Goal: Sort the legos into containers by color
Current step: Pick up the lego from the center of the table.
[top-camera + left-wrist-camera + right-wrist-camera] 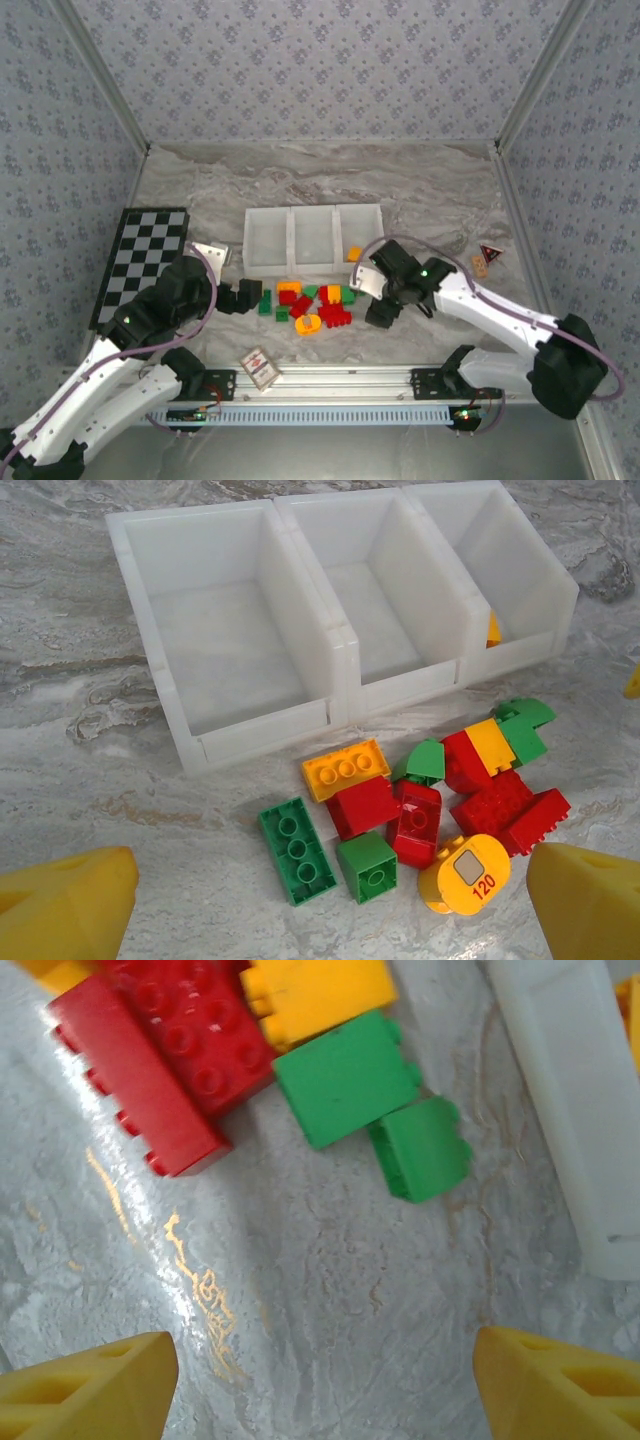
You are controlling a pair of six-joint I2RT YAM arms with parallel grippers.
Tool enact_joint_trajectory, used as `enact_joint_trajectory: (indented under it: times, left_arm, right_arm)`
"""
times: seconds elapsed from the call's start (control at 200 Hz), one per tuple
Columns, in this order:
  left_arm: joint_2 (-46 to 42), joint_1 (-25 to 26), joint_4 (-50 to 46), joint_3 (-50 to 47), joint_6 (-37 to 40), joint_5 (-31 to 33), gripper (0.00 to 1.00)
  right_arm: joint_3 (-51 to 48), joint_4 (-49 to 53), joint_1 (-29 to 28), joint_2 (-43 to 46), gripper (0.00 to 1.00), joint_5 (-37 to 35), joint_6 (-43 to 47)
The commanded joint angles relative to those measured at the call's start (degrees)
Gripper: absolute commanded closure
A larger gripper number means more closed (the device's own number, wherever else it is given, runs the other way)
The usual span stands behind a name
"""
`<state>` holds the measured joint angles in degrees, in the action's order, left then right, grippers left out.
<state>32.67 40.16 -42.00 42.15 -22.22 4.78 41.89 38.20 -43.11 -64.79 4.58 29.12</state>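
Presently, the left gripper (245, 297) and the right gripper (372, 297) each stand with jaws wide apart and nothing between them. The legos (310, 303) lie in 1 tight heap on the marble table (420, 190), just near of the white tray (248, 240) of 3 bins. 1 orange brick (493, 630) sits in the right bin (535, 590), and the other 2 bins show bare floors. Handling, as judged: the bricks are hard, rigid and light, with smooth glossy sides that may slip under a skewed pinch. They should be taken across 2 flat parallel sides, not over the studs or the curved green pieces. Most pieces touch one another, so a descent into the heap risks nudging neighbours. The long green brick (297, 850) at the near left edge and the small green brick (420, 1150) at the right end have sides partly free and look the easiest picks. The round orange piece (465, 873) offers only a curved wall. Pose: the left arm reaches in from the near left, its claw high and just left of the heap, fingertips (60, 905) framing the pile from the near side. The right arm comes in from the right on a bent elbow, wrist tipped down over bare table at the heap's right end beside the tray wall, fingertips (560, 1380) clear of the long red brick (135, 1085).
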Motion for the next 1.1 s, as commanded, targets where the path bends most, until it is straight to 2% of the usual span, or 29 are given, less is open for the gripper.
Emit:
enact_joint_trajectory:
  times: [0.0, 0.395, 0.66, 1.094]
  left_arm:
    - [-0.39, 0.35, -0.27, 0.28, -0.65, 0.50, 0.00]
    - [-1.59, 0.44, -0.27, 0.17, -0.57, 0.50, 0.00]
    - [-1.90, 0.88, -0.12, 0.19, -0.61, 0.38, 0.00]
    - [-2.69, 1.23, -0.03, 0.04, -0.57, 0.55, 0.00]
  right_arm:
    - [-2.94, -8.18, -0.22, 4.17, 0.19, 2.10, 8.71]
    - [-1.82, -11.69, 0.88, -4.40, 0.21, 4.65, 16.37]
    - [-1.12, -15.41, 1.32, -8.81, 0.24, 4.18, 17.83]
    - [1.78, -17.01, 4.15, -16.37, 0.33, 5.84, 22.32]
